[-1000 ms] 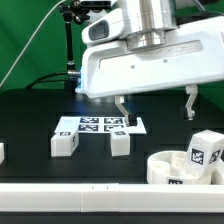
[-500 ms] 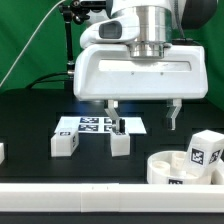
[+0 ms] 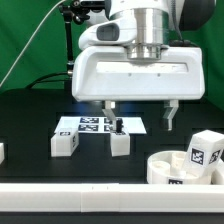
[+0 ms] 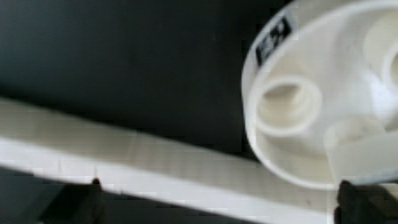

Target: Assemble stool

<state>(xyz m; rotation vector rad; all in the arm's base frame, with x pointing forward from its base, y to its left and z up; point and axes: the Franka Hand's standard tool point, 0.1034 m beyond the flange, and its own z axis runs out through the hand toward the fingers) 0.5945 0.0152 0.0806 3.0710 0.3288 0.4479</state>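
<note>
The white ring-shaped seat (image 3: 176, 169) lies at the front on the exterior view's right, with a tagged block leg (image 3: 207, 150) standing in or just behind it. Two more white block legs (image 3: 66, 143) (image 3: 120, 143) stand in front of the marker board (image 3: 98, 125). My gripper (image 3: 142, 114) hangs open and empty above the table, between the middle leg and the seat, touching nothing. In the wrist view the seat (image 4: 329, 95) fills one side, with a tag on its rim, and the two dark fingertips (image 4: 82, 198) stand far apart.
A long white border rail (image 3: 70, 196) runs along the front edge and crosses the wrist view (image 4: 143, 150) as a diagonal band. Another white piece (image 3: 2, 152) shows at the exterior view's left edge. A black stand (image 3: 70, 45) rises at the back.
The gripper has moved toward the exterior view's left and come a little lower over the last second, still open. The parts on the table have not moved.
</note>
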